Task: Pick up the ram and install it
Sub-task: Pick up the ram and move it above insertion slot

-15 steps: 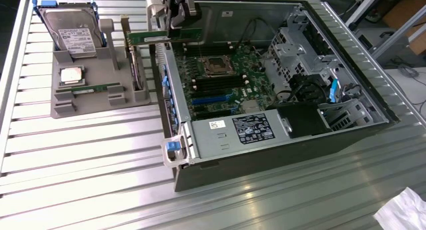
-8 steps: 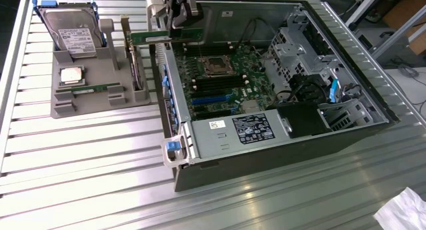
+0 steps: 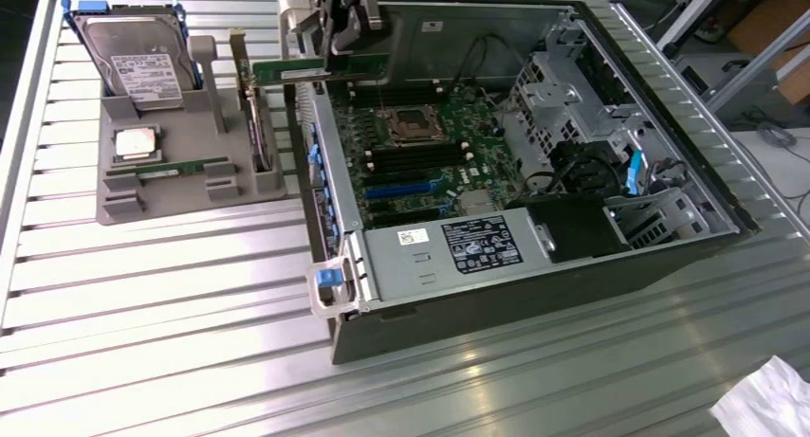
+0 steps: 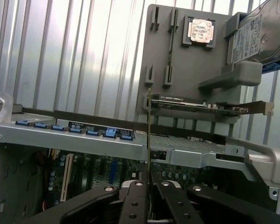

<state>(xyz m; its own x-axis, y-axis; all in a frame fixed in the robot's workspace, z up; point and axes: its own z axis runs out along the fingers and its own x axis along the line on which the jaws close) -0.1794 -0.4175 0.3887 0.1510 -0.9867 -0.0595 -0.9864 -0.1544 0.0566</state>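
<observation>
My gripper (image 3: 340,50) hangs over the far rim of the open computer case (image 3: 332,172), shut on the ram (image 3: 310,72). That ram is a thin green stick held level and on edge, above the case wall and the motherboard (image 3: 418,138). In the wrist view the ram (image 4: 149,130) appears edge-on as a thin line rising from between my black fingers (image 4: 135,196). A second green stick like it (image 3: 165,172) lies in a slot of the grey holder (image 3: 152,205), to the exterior view's left of the case.
The holder also carries a hard drive (image 3: 139,63), a square silver processor (image 3: 136,143) and an upright expansion card (image 3: 257,124). Inside the case are black memory slots (image 3: 418,157), a processor socket (image 3: 412,124), a power supply (image 3: 462,247) and drive cages (image 3: 570,86).
</observation>
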